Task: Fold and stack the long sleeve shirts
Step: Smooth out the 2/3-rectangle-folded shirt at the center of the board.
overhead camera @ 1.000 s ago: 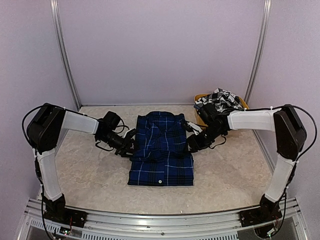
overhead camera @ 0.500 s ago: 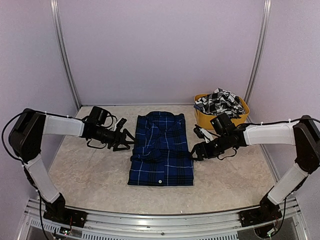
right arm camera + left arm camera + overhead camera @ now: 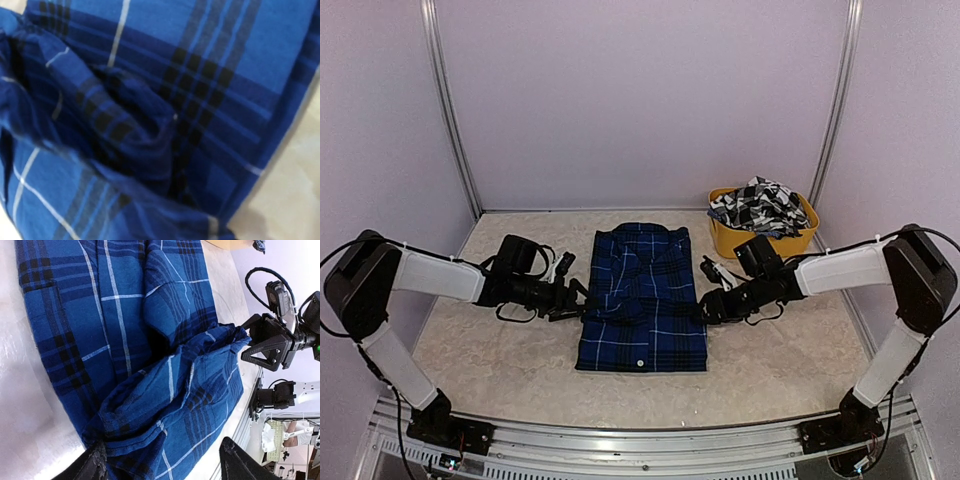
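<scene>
While the blue shirt [image 3: 642, 300] lies sleeves-in on the table [image 3: 500, 350], the left tool [image 3: 573, 297] sits spread at its left edge and the right tool [image 3: 708, 306] at its right edge (can't tell its grip). Next, probably, both pinch and fold it in half. The checked shirt [image 3: 760, 203] sits in the far-right tub [image 3: 722, 240].

left arm [image 3: 430, 275], right arm [image 3: 840, 268]: white shells, black joints | cables [image 3: 260, 269]: black (looping loose)
</scene>
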### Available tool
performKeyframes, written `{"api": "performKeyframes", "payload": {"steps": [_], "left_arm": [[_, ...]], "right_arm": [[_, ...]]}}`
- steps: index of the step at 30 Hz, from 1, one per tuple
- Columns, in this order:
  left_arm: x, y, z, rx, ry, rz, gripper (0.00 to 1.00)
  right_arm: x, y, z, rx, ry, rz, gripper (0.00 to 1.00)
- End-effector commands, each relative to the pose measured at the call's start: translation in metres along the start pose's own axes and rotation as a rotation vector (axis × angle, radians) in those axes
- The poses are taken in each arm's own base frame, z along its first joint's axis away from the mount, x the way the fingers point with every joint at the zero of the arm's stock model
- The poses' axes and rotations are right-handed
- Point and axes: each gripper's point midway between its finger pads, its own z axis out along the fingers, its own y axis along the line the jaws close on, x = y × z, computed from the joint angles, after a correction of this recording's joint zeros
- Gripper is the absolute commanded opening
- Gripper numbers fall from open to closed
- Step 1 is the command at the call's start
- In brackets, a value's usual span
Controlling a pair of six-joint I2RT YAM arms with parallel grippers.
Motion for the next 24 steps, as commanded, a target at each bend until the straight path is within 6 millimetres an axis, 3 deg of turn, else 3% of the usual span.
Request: {"api": "performKeyframes", "payload": {"steps": [1,8,14,19,24], "left_arm": [[-0.001,0.012,0.007,-0.06,-0.037,0.017,0.69],[0.006,0.011,0.023,-0.096,-0.011,0.065,0.61],[0.005,0.008,0.027,-0.097,-0.016,0.091,0.49],[0.002,0.004,0.028,-0.085,-0.018,0.138,0.28],[0.0,0.003,0.028,-0.087,-0.023,0.163,0.0]], "right_arm": [[-0.008,0.013,0.004,-0.053,-0.02,-0.024,0.49],[-0.008,0.024,0.011,-0.099,-0.004,-0.046,0.39],[-0.01,0.03,0.013,-0.109,-0.001,-0.065,0.25],[-0.017,0.034,0.009,-0.115,-0.005,-0.086,0.12],[-0.027,0.044,0.004,-0.132,-0.016,-0.118,0.0]]}}
